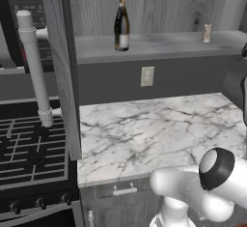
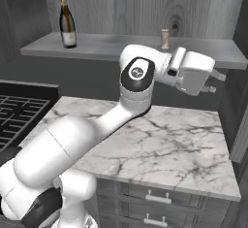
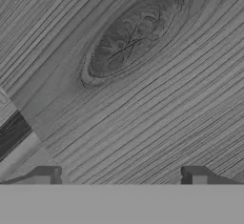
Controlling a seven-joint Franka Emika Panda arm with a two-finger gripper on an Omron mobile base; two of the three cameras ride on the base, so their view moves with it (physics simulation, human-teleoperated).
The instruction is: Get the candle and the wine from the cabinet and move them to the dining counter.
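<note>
The robot's white arm (image 2: 72,144) reaches over the marble bench (image 1: 159,134), its claw (image 2: 213,82) spread wide and empty beside the open cabinet (image 2: 145,13). On the cabinet shelf the wine (image 1: 122,23) stands upright at left; the candle (image 1: 207,33) sits well apart at right.

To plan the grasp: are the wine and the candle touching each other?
Apart. The left base view shows the wine and candle standing far apart on the cabinet shelf.

The white arm bends at its elbow, wrist level and reaching right, gripper (image 2: 216,82) jaws spread wide, holding nothing.
</note>
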